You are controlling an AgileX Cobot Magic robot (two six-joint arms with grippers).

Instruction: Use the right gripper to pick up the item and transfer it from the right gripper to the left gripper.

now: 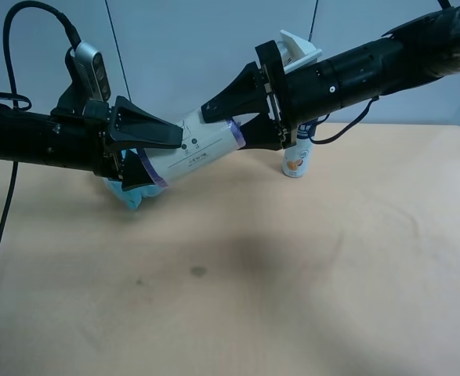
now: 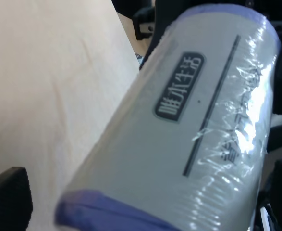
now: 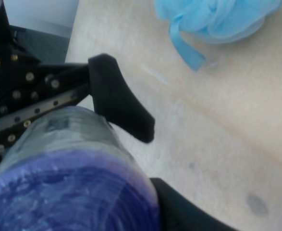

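The pouf is mostly hidden behind the left pincer. Above the table, the right pincer is clamped on the upper end of the tilted item; the left pincer's jaws stand apart around its lower end.

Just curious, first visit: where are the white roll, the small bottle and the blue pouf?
white roll [image 1: 204, 150]: exterior high view, printed side
small bottle [image 1: 295, 163]: exterior high view, its label
blue pouf [image 3: 217, 17]: right wrist view, fluffy middle
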